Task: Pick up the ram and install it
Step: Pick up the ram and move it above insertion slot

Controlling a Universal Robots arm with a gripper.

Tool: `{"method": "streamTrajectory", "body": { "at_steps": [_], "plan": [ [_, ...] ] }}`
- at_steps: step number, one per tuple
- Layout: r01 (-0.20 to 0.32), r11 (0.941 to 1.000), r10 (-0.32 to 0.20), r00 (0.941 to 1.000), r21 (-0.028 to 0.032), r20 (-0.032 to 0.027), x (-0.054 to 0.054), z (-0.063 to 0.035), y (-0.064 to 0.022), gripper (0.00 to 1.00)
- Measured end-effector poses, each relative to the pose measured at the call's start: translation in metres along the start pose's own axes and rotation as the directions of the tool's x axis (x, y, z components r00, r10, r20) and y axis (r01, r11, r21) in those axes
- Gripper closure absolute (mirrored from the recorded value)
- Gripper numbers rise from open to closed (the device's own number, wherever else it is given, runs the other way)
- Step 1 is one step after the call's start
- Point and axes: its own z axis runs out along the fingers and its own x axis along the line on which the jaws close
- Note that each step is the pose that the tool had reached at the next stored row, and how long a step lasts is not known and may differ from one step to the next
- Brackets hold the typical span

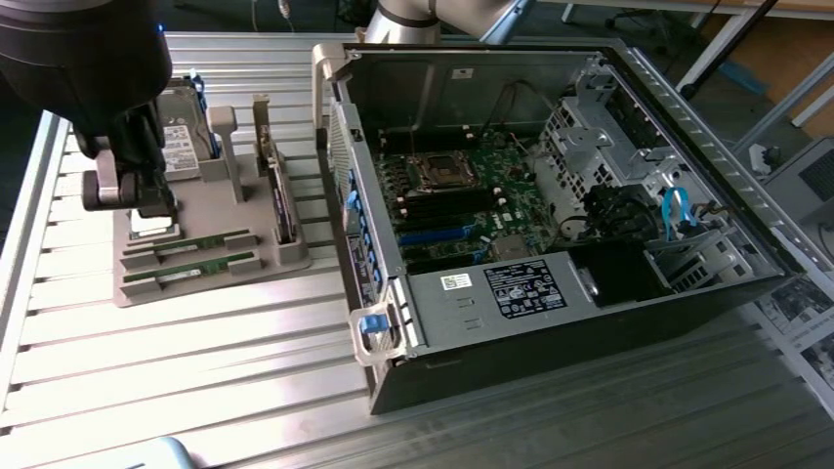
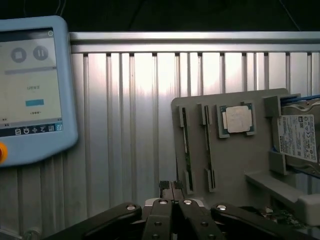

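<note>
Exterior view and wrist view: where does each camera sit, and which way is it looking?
Exterior view: off the arm, up high, looking down on the open computer case, parts holder and the gripper.
Wrist view: on the wrist, looking past the shut gripper at the holder's CPU and hard drive.
Shared: the two RAM sticks.

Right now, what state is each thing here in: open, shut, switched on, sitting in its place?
Gripper, jaws shut, holding nothing.
Ram sticks, both on edge in slots of the holder.
CPU chip, seated in the holder's recess.
Hard drive, lying flat in the holder.
Computer case, side open, motherboard exposed.
Touchscreen, lit.
</note>
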Motion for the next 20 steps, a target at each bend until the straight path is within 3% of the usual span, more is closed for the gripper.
{"method": "streamTrajectory", "body": {
  "at_steps": [20],
  "plan": [
    [0.019, 0.9998, -0.019, 0.9998, -0.0005, -0.0009, 0.0001, 0.0019, -0.0001, 0.89]
  ]
}}
